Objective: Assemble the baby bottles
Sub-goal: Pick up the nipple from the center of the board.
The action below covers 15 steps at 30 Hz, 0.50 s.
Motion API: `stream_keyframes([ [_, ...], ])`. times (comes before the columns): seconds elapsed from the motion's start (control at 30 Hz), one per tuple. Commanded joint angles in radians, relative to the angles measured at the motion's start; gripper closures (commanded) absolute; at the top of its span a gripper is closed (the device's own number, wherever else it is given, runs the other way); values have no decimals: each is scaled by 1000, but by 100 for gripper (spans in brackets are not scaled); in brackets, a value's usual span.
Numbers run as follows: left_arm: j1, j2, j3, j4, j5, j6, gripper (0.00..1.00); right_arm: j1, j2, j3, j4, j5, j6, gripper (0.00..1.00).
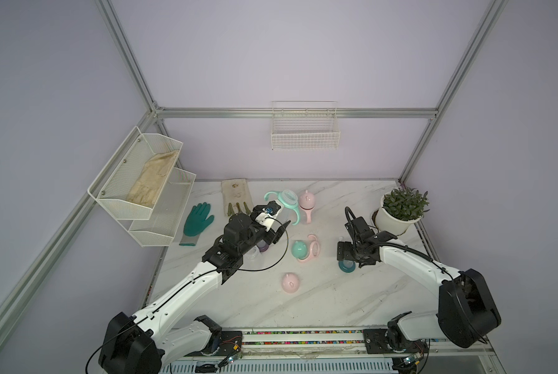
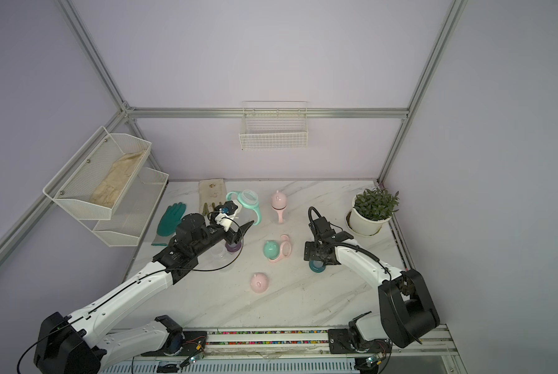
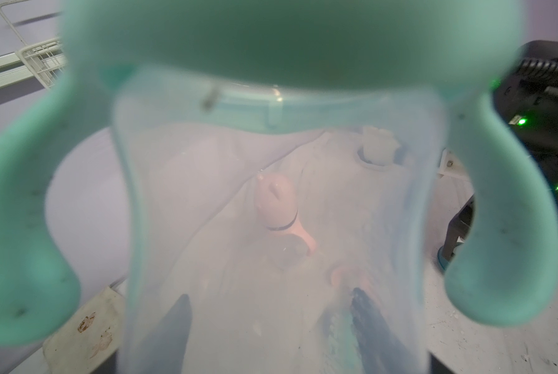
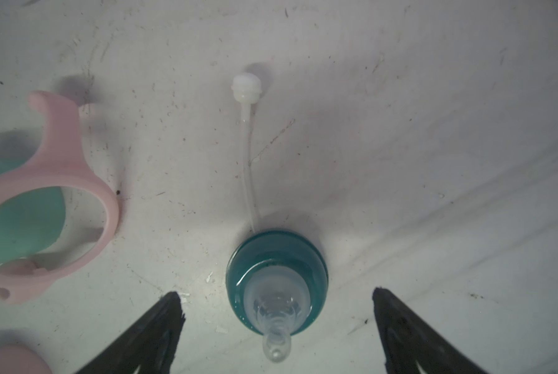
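Left claw [image 3: 269,293]: closed on the base of the mint-ringed bottle [image 1: 285,200]; the dark fingers [image 3: 365,311] show through the clear wall. Right claw [image 4: 275,291]: wide open and holding nothing, with one finger on each side of the teal collar [image 4: 242,259] and a gap on both sides. In both top views the held bottle sits at the upper centre of the counter [image 1: 336,301], just left of the upright capped pink bottle [image 1: 307,202]. Its long axis runs from the claw toward the upper right of the frame, open mouth leading and tilted upward. The collar stands at centre right, nipple up; its straw [image 4: 248,162] lies flat, running away from the claw. The plant pot [image 1: 394,223] stands near, at upper right by the counter's right edge. The mint cap [image 1: 298,249] and pink handle ring [image 1: 315,247] lie touching between the arms. The pink cap [image 1: 290,282] lies below them, with open marble toward the lower edge.
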Motion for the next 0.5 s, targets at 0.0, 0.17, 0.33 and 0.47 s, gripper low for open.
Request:
stream_keyframes([
  [0.0,5,-37,-17,28,17,28,100,-7,22,-16,61,-37,22,5],
  [0.17,4,-42,-21,15,11,37,100,-14,69,-38,88,-58,23,5],
  [0.33,5,-45,-21,8,8,44,100,-18,94,-58,110,-57,30,5],
  [0.47,5,-45,-19,5,6,47,100,-19,106,-69,114,-55,32,6],
])
